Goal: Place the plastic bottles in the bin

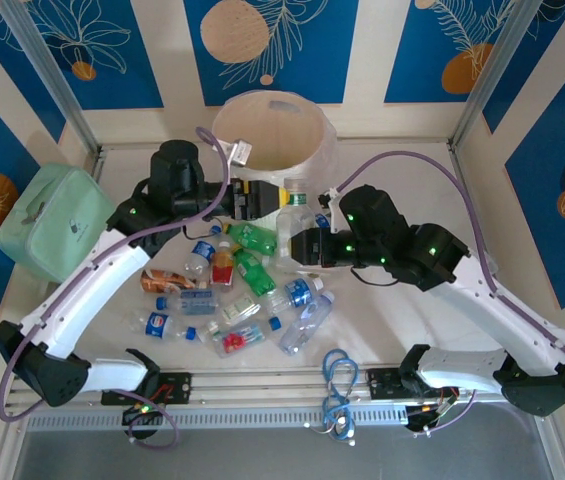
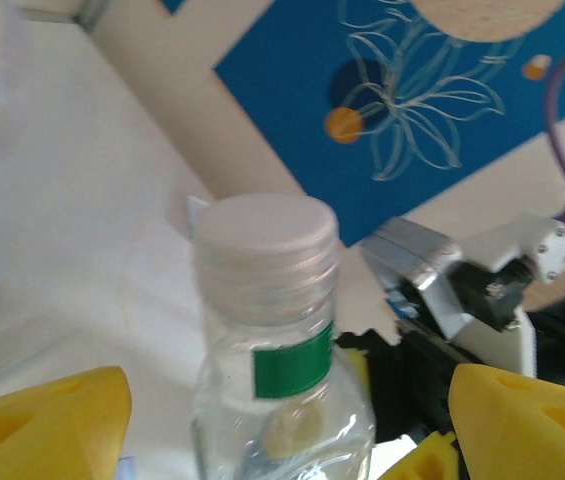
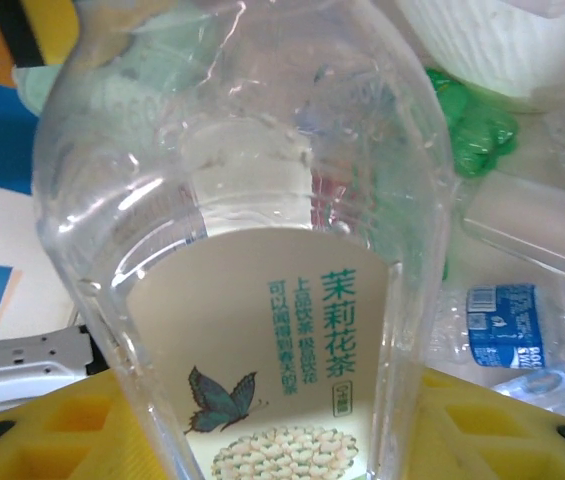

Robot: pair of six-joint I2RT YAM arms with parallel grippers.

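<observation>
Just on the near side of the bin [image 1: 220, 135], a clear bottle [image 1: 292, 215] stands upright, its pale cap [image 2: 267, 235] on top and a narrow green band under the neck. It looks empty to me, so I'd judge it very light, thin-walled and easy to dent, with slick bare plastic. The stiffer spots should be the ring below the cap and the wide body under the butterfly label [image 3: 292, 370] — the better place to take hold.

The right gripper [image 3: 277, 440] has it there, its yellow pads [image 3: 62, 420] pressed against both sides of the labelled body, clamped on from the right. The left gripper [image 2: 287, 420] hangs at cap height on the left, jaws spread wide, one yellow finger on either side of the neck with a gap between finger and plastic — holding nothing.

Whether the bottle's base rests on the table [image 1: 392, 310] I can't tell. Nearer and to the left, the other plastic bottles [image 1: 232, 300] lie in a loose heap: green ones, clear ones with blue caps, a couple with red or orange inside. The bin's mouth opens just beyond the held bottle. A blue cable coil [image 1: 339, 375] lies at the near edge, and a mint-green bag [image 1: 52, 220] sits well off to the left.
</observation>
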